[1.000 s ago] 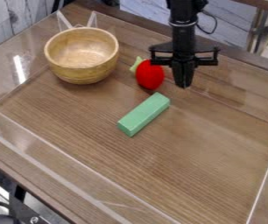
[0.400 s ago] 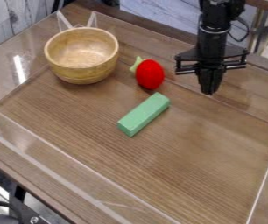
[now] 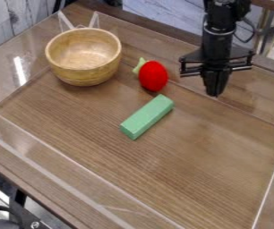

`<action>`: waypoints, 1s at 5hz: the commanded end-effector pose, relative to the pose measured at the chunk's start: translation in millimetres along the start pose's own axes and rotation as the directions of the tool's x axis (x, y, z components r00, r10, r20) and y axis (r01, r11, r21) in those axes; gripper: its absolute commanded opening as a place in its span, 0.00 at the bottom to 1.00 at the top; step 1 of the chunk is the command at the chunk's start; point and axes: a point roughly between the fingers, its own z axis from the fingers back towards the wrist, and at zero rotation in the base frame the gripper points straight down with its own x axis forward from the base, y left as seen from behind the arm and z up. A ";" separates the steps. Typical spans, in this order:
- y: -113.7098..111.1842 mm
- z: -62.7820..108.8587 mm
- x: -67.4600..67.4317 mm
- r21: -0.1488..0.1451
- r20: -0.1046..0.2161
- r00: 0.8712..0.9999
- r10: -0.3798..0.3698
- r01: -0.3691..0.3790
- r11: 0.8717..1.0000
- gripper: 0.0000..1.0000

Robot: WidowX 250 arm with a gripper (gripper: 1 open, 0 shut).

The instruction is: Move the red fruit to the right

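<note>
One red fruit (image 3: 155, 78) lies on the wooden surface (image 3: 100, 136), between the wooden bowl (image 3: 83, 55) and the gripper (image 3: 212, 92), near both and apart from each. Its leafy green top (image 3: 139, 65) points up and to the left in the view, toward the bowl's side. The fruit is slightly longer than it is wide; its long axis seems to run from that leafy end at upper left down to the lower right, though the rounded shape makes this hard to judge exactly.

Counted out, there is one fruit, one bowl, one green block (image 3: 147, 117) and one black gripper. The block lies flat below the fruit in the view, apart from it, its long axis slanting from lower left to upper right. The gripper is to the right of the fruit, pointing down, its fingers closed to their narrowest, with nothing visible held between them.
</note>
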 end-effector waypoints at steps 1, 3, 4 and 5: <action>-2.5 29.4 11.7 -0.046 0.061 0.998 0.031 -0.029 0.999 0.00; -10.4 37.0 7.2 -0.034 0.063 0.986 0.154 -0.152 0.988 0.00; 2.4 33.4 14.6 -0.033 0.066 0.980 0.186 -0.184 0.982 1.00; 15.0 28.9 22.2 -0.029 0.070 0.972 0.224 -0.222 0.975 1.00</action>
